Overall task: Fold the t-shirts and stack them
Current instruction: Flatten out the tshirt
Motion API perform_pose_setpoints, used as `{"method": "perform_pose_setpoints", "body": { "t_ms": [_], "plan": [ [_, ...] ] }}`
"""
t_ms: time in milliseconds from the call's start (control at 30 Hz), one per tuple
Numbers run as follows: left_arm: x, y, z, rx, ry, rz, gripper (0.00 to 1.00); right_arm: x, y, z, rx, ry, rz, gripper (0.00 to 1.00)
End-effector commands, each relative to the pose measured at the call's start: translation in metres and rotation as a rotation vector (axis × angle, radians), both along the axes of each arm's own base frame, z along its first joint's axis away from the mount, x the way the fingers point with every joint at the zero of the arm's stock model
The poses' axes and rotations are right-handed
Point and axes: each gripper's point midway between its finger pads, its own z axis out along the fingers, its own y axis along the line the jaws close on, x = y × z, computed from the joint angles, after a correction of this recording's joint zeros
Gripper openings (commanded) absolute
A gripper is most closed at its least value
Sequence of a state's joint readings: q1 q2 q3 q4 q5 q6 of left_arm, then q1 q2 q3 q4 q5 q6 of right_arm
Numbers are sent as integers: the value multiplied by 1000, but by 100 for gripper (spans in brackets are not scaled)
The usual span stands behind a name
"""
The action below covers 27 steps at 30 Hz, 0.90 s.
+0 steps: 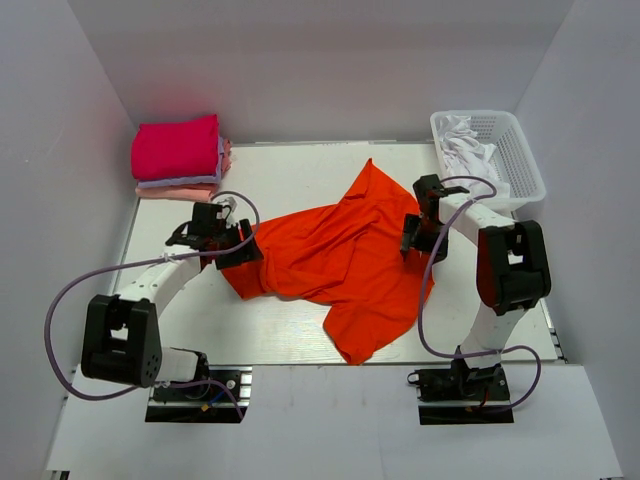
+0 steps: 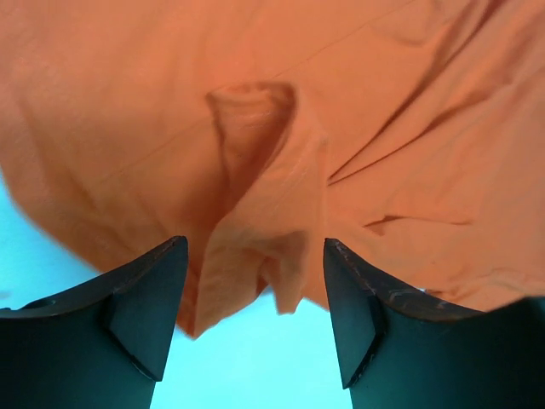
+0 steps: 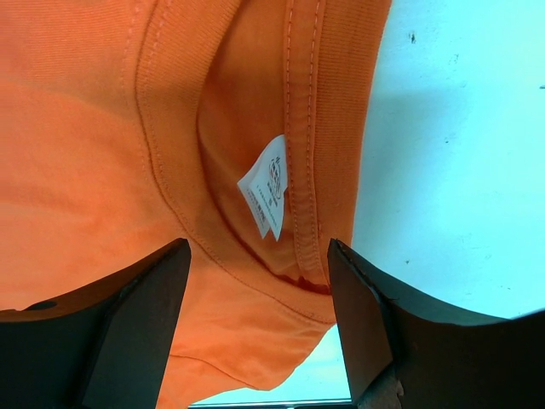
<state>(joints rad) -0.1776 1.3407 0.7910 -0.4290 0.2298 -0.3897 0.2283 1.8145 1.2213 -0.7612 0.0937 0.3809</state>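
In the far left corner of the counter (image 1: 280, 335) I see a stack of 3 folded t-shirts. The magenta-pink t-shirt (image 1: 176, 147) is on top, the pale lavender t-shirt (image 1: 190, 181) is under it, and the light pink t-shirt (image 1: 178, 192) is at the bottom.

A little nearer to me, the left fingers (image 2: 140, 315) are at the left edge of the orange-red t-shirt (image 1: 340, 260). In the left wrist view the 2 fingers stand apart. A raised fold of the orange cloth lies between them, with a gap on each side, so they are open and do not pinch it.

The orange-red t-shirt lies loose and wrinkled in the middle of the counter, between the 2 arms. One corner points to the far side and another corner points to the near edge.

The right fingers (image 3: 128, 324) are at the right edge of this shirt. In the right wrist view they are also apart and grip nothing. The collar (image 3: 302, 128) with its small white label (image 3: 268, 196) is seen between them, and bare counter shows to the right of it.

In the far right corner stands a white basket (image 1: 525, 160) with white cloth (image 1: 465, 145) inside it.
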Motion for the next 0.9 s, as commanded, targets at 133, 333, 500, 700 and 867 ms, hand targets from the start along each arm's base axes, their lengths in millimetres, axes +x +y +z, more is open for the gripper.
{"method": "perform_pose_setpoints", "body": {
  "t_ms": [133, 333, 500, 700, 867],
  "plan": [
    [9, -25, 4, -118, -111, -124, 76, 12, 2, 31, 22, -70, -1, 71],
    [9, -13, 9, -65, -187, -100, 76, 23, 7, 42, 42, -97, -9, 71],
    [12, -14, 7, -70, -219, -103, 76, 27, 8, 48, 37, -97, 5, 71],
    [13, -12, -1, -59, -210, -94, 76, 33, 8, 58, 32, -111, 26, 70],
    [24, 7, 1, 24, -266, -29, 76, 37, 11, 63, 58, -118, 33, 70]
  ]
}}
